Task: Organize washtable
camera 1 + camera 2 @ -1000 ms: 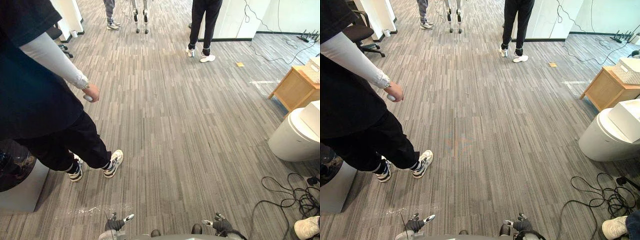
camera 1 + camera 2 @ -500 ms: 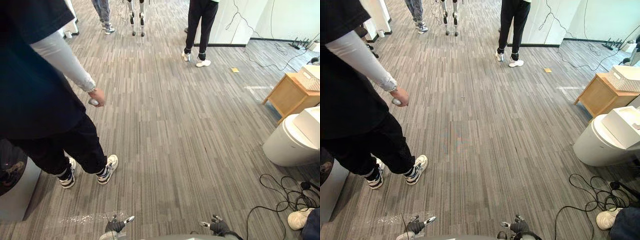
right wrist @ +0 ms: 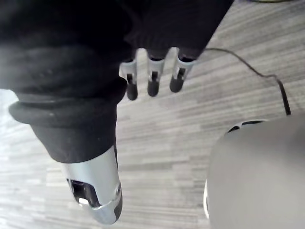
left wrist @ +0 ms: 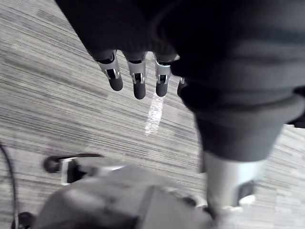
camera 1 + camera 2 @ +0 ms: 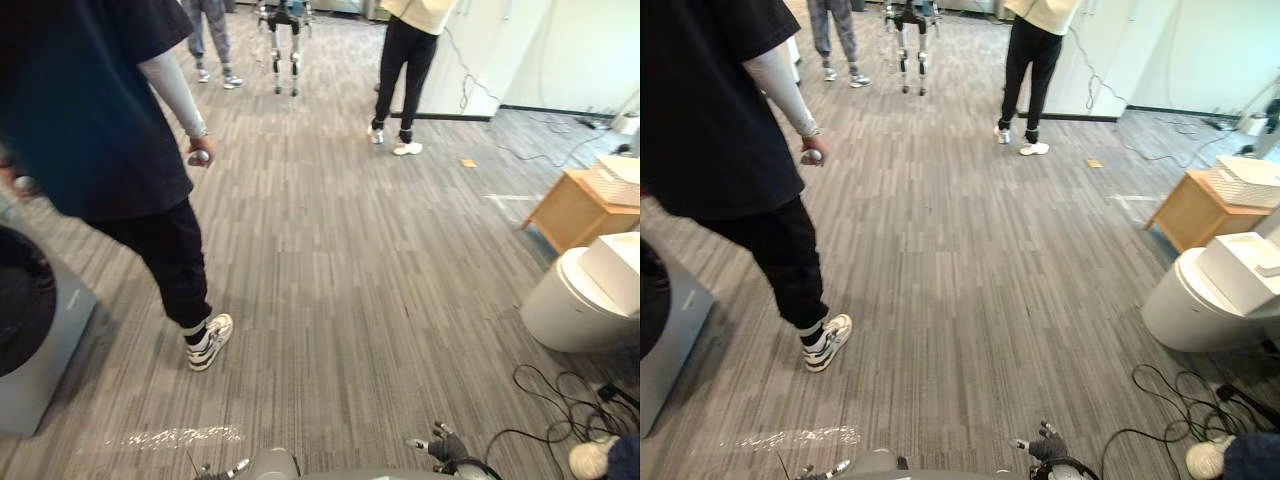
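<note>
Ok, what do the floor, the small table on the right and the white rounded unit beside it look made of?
Floor: probably carpet tile or vinyl, matt, in grey streaked strips. Small table: wood or veneer, light brown with a flat, even finish. White rounded unit: smooth and faintly glossy, likely ceramic or plastic; cannot tell which.

The floor point(image 5: 340, 280) lies open in a wide lane straight ahead of the left hand point(image 4: 138, 78) and the right hand point(image 5: 445, 447). Ahead of the left hand and to its outer side stands a person in dark clothes point(image 5: 110, 120), one shoe point(image 5: 208, 341) planted near, with a grey machine point(image 5: 35, 350) further out. Ahead and outward of the right hand sit a white toilet point(image 5: 580, 300) and, beyond it, a wooden side table point(image 5: 575, 208); a second person point(image 5: 410, 60) stands far up the lane.
</note>
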